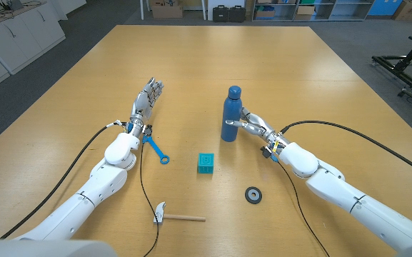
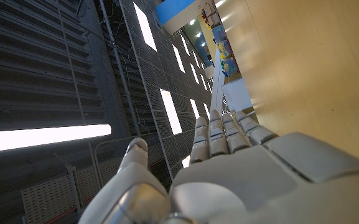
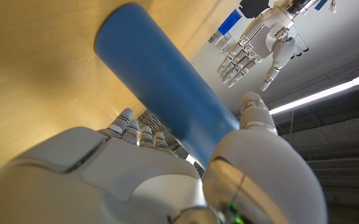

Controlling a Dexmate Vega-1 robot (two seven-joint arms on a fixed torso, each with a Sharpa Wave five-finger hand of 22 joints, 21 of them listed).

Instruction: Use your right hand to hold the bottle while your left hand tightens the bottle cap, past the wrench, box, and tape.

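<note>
A blue bottle stands upright near the table's middle, its blue cap on top. My right hand is open around the bottle's lower body from the right. In the right wrist view the bottle lies between the thumb and the fingers of that hand. My left hand hovers well to the left of the bottle, holding nothing, its fingers straight and together. It shows again as the left hand beyond the bottle, and as the left hand beside the wooden table.
A blue wrench lies by my left wrist. A teal box sits in front of the bottle, a black tape roll nearer my right forearm. A small hammer lies near the front edge. Cables trail from both arms.
</note>
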